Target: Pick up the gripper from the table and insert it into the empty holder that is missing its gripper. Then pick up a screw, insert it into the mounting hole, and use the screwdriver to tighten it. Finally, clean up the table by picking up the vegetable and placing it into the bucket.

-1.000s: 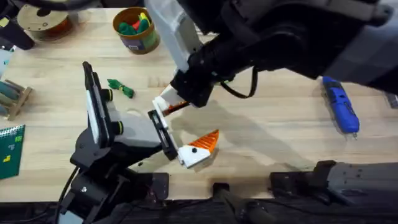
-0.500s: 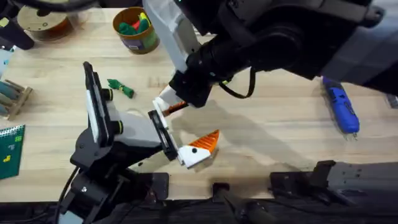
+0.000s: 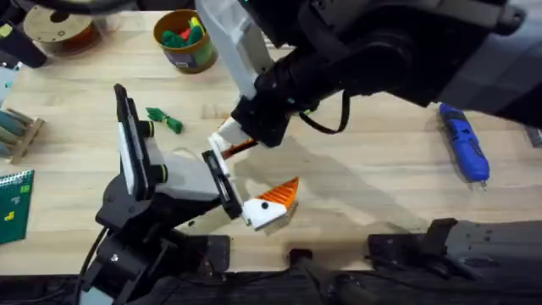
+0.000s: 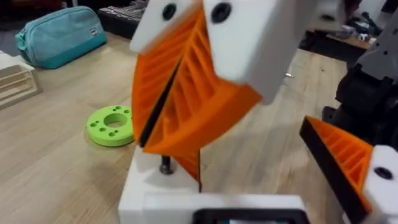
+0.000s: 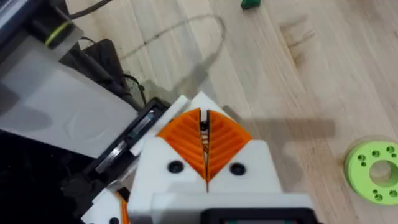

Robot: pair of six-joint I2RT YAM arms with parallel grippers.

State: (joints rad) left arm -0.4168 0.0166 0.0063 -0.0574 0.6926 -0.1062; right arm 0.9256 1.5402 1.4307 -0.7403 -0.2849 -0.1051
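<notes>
Your right gripper (image 5: 204, 146) is pinching the screw (image 4: 165, 165), pads clamped together. It's looking tiny, rigid and slippery, so hold near the head. Left gripper (image 3: 269, 203) is sitting apart.

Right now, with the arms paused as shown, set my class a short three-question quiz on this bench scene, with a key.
1. True or false: the screwdriver lies on the table.
2. Where is the vegetable? A in the bucket; B on the table; C between orange pads.
3. Are the right gripper's orange pads open or closed?
Key: 1 true; 2 B; 3 closed, pressed together.
</notes>
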